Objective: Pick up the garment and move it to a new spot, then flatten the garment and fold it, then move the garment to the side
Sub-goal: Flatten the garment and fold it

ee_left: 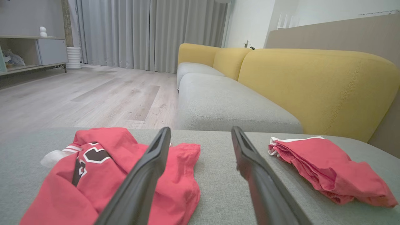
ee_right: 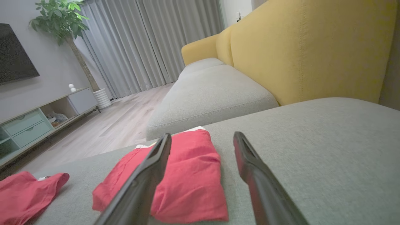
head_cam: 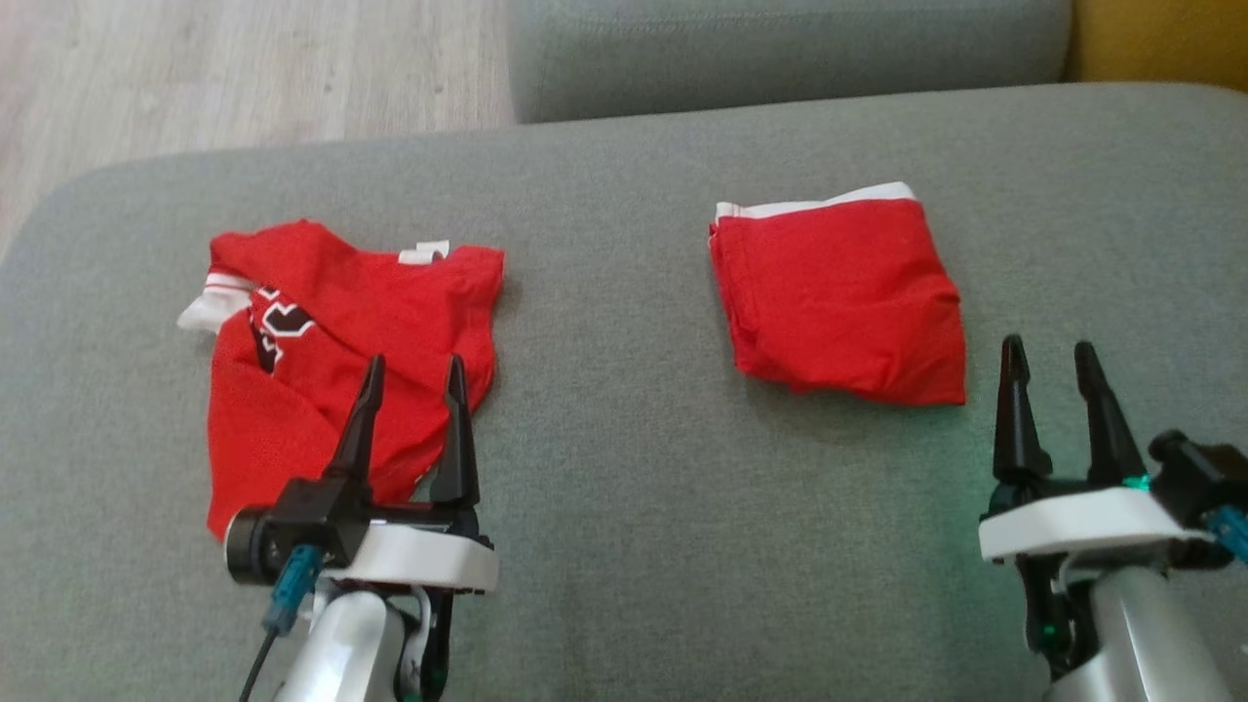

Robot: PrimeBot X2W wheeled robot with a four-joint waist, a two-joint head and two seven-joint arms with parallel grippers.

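**Two red garments lying on the grey cushion, both grippers hanging open and empty**

No readable writing is showing anywhere. The crumpled jersey (head_cam: 341,322) is carrying a black-and-white emblem (head_cam: 278,327) near its left edge, but the folds are cutting it up and I cannot make out letters or a number. A small white tag (head_cam: 424,253) is peeking out at the jersey's upper edge, and it is too small to read.

The jersey is lying in the left half of the head view on the grey cushion (head_cam: 604,390). Its long axis is running from the top of the frame to the bottom, with the tag end pointing up and a white-trimmed corner sticking out to the left. The folded garment (head_cam: 843,292) is sitting right of centre, well apart from the jersey. It is a compact, nearly square block, with its white band facing the top of the frame and its stacked layers showing along the left side.

The left gripper (head_cam: 414,363) is hovering at the lower left over the jersey's lower part, fingers spread wide and gripping nothing. The right gripper (head_cam: 1049,346) is hanging at the lower right, just beside the folded garment's lower right corner, its fingers also parted and empty.
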